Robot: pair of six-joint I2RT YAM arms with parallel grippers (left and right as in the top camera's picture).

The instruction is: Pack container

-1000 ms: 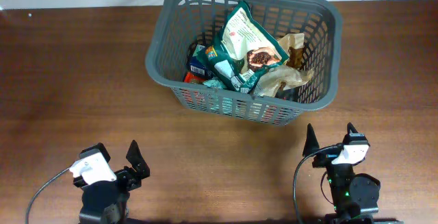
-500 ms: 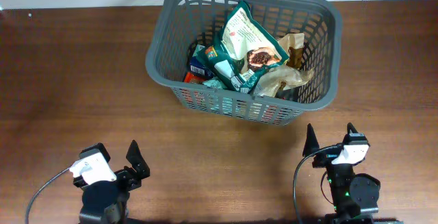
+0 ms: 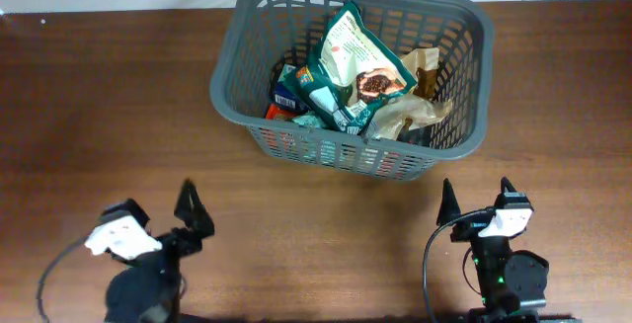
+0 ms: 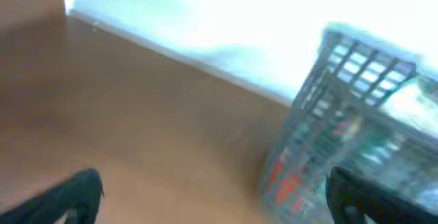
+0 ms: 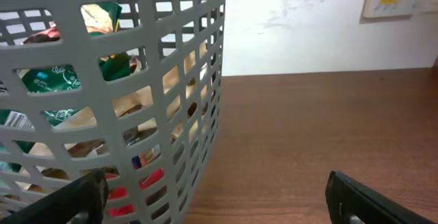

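Along the near edge of the bench (image 3: 99, 96), I am holding my left hand (image 3: 158, 204) and right hand (image 3: 476, 187) open and empty, facing the filled container (image 3: 225, 106) farther back, judging packing done, next moving and turning my left hand.

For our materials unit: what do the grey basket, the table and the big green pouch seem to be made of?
The container: likely moulded plastic, matt grey, evenly slotted walls.
The table: wood or wood-look laminate, brown grain streaks; which is unclear.
The green pouch: probably printed plastic film, crinkled and slightly shiny.
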